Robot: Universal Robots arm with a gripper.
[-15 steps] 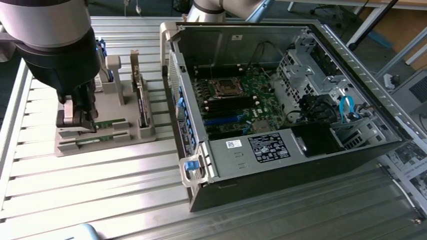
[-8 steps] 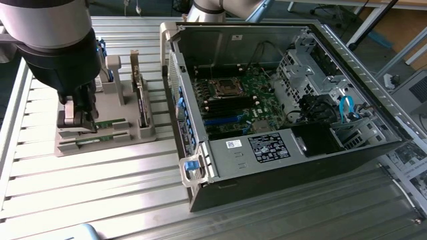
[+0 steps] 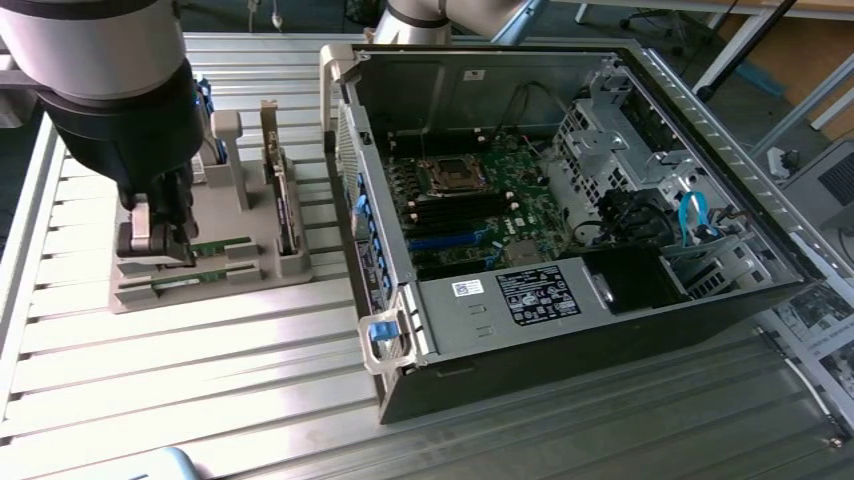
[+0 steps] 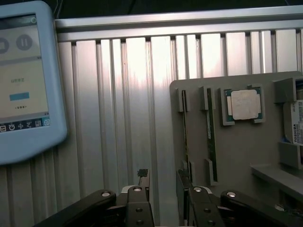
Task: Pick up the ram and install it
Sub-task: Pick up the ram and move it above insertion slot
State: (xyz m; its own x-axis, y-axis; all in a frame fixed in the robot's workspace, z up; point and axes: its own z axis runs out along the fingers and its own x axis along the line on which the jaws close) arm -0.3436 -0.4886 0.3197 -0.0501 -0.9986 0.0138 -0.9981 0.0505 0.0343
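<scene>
Ram (image 4: 211,137) is standing on its long edge in a slot of the gray fixture (image 4: 239,161), near the processor chip (image 4: 244,104). A second stick (image 4: 183,124) is sitting in the neighbouring slot, on the side away from that chip. You are dealing, by my judgement, with a thin, light, stiff board. It is likely to be fragile under twisting or a hard squeeze, and its smooth faces are offering little friction. You are best gripping it across the two flat faces near the middle of the upper edge, where it is rising clear of the slot, and keeping it square so it is not binding.

Your gripper (image 4: 163,191) is hanging low at the end of the fixture, close to the ends of the sticks. Its fingers (image 4: 142,182) are standing apart with a moderate gap and nothing between them. One finger is lining up roughly with the second stick, so the gripper is not straddling the ram.

From the wrist view you are getting the slots from above, the hard drive (image 4: 296,125) at the fixture's far side, and a tablet (image 4: 23,80) lying on the slatted table (image 4: 132,94). From the exterior view you are getting the open computer case (image 3: 441,90) at that view's right, close beside the fixture, with the motherboard (image 3: 494,190) exposed inside it.
</scene>
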